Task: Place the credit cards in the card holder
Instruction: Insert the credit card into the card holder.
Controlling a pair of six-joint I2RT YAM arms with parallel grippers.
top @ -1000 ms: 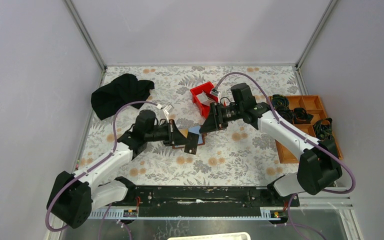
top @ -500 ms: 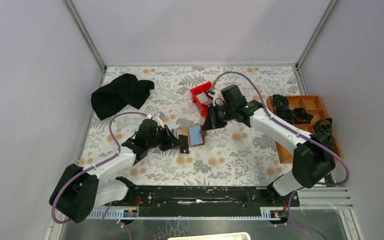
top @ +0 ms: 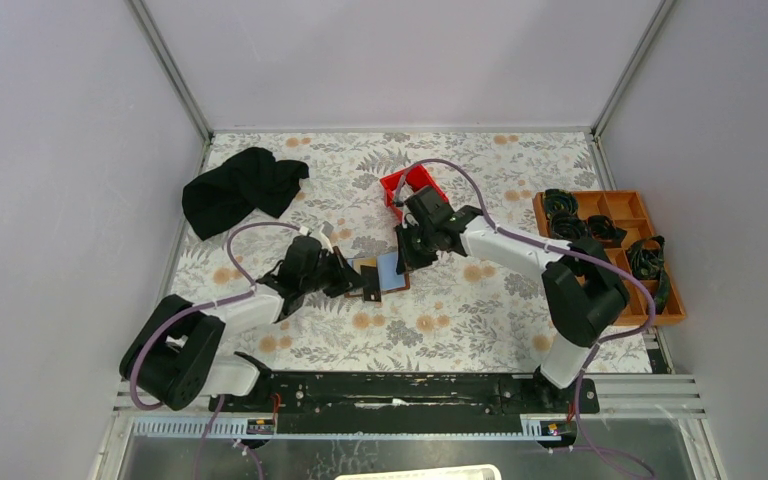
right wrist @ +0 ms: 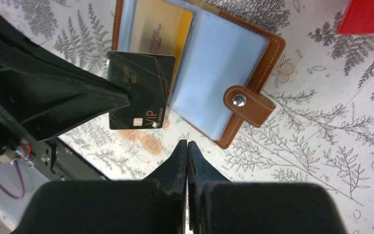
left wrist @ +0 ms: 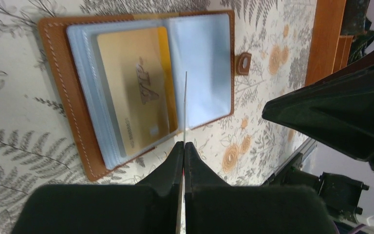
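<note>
The brown card holder (top: 392, 270) lies open on the floral table, showing pale blue sleeves (right wrist: 214, 80) and its tab clasp (right wrist: 247, 104). A gold card (left wrist: 131, 87) sits in its left-hand sleeve. My left gripper (top: 359, 280) is shut on a dark credit card (right wrist: 139, 90) marked VIP. In the left wrist view this card (left wrist: 185, 107) shows edge-on, upright over the holder's (left wrist: 63, 92) near edge. My right gripper (right wrist: 187, 144) is shut with nothing in it, hovering just by the holder's clasp side (top: 403, 260).
A red bin (top: 407, 186) stands just behind the right gripper. A black cloth (top: 243, 188) lies at the back left. An orange-brown compartment tray (top: 622, 207) with dark cables sits at the right edge.
My right gripper has closed and swung left toward the holder. My left gripper has come down with the dark card to the holder, which now lies flat and open.
</note>
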